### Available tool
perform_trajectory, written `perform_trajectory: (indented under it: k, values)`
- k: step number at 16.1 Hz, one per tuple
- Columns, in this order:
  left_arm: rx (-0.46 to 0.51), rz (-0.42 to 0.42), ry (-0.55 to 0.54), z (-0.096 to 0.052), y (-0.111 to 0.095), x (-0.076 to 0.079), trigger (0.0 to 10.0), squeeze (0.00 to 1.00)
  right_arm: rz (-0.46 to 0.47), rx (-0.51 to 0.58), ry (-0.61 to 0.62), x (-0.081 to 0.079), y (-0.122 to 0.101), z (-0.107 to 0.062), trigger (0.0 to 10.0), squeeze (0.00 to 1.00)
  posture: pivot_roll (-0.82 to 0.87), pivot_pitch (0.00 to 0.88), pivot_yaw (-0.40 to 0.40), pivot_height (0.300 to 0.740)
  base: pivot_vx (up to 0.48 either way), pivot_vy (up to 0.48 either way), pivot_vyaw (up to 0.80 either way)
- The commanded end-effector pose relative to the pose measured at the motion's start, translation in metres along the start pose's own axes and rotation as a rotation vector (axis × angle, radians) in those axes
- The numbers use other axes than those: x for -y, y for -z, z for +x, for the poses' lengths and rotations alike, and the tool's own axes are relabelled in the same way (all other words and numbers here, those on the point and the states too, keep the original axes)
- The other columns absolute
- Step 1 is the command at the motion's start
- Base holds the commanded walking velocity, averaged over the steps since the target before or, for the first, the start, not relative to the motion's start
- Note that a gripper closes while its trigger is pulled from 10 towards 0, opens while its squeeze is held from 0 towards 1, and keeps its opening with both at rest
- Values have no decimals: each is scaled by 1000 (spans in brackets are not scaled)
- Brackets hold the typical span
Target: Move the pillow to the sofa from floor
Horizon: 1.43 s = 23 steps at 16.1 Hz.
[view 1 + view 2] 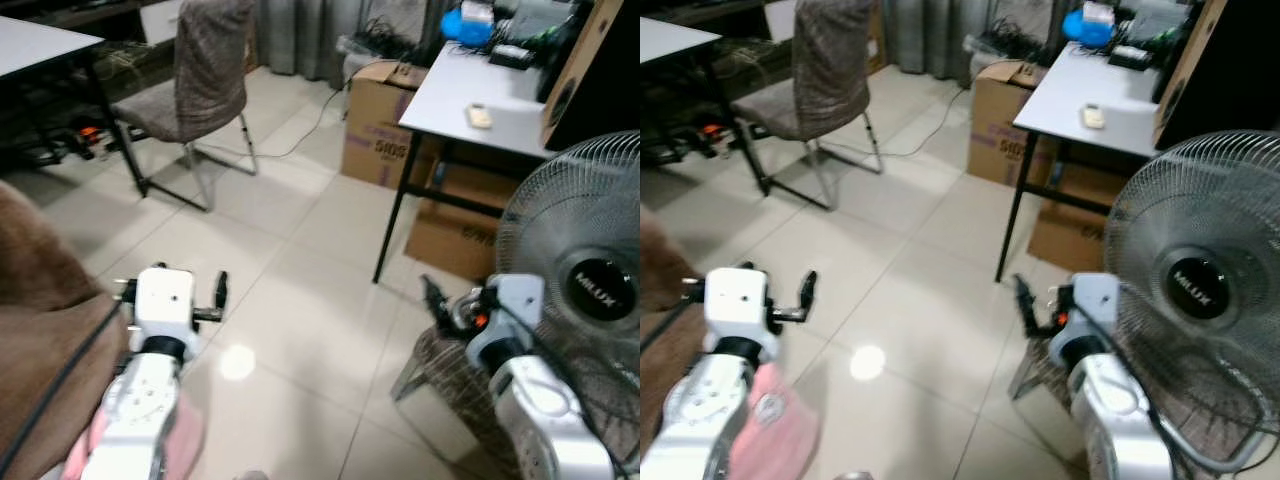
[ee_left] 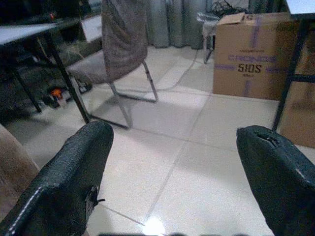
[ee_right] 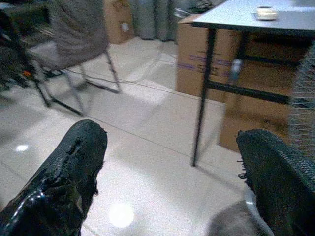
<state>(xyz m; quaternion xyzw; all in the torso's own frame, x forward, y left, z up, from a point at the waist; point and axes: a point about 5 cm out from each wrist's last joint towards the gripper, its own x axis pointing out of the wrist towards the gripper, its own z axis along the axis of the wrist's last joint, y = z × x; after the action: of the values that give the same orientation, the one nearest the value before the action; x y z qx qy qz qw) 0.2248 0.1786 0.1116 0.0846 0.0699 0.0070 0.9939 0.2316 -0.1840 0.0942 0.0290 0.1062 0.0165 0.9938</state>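
Both end effectors, left (image 1: 222, 290) and right (image 1: 1021, 297), gape wide and empty; the pink pillow (image 1: 770, 425), perhaps, sits underfoot, a trip risk.

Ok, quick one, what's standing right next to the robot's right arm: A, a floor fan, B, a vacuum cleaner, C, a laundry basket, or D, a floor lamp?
A: a floor fan with a round wire grille and a dark hub stands on the robot's right, close beside the right gripper, which is held open over the tiled floor.
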Motion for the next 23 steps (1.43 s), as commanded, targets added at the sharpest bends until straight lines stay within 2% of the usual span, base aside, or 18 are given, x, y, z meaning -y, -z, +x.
perform_trajectory:
  k: [1,2,5,8,12,16,23]
  values:
    - [7,-3,-12,0,-4,-1,10000,0,-8,-4,24,2,-4,2,10000,1000,47,0,-47,740,0,0,0]
    - [9,12,-13,0,-5,-3,10000,0,10,12,37,1,-5,2,10000,0,43,0,-49,740,0,0,0]
    - [7,25,-7,4,-7,-6,10000,0,43,32,46,-1,-9,1,10000,0,32,0,-46,740,0,0,0]
    - [7,62,29,8,-10,-11,10000,0,74,10,64,-6,-6,0,10000,0,33,0,6,740,-167,0,0]
    - [10,80,48,13,-14,-15,10000,0,105,14,92,-11,-6,-1,10000,0,27,0,37,740,-126,0,0]
    - [0,84,50,14,-13,-16,10000,0,82,8,106,-11,-8,2,10000,0,44,0,33,740,0,0,0]
    - [6,93,20,12,-17,-23,10000,0,102,-6,76,-16,-8,6,10000,0,75,0,17,740,0,0,0]
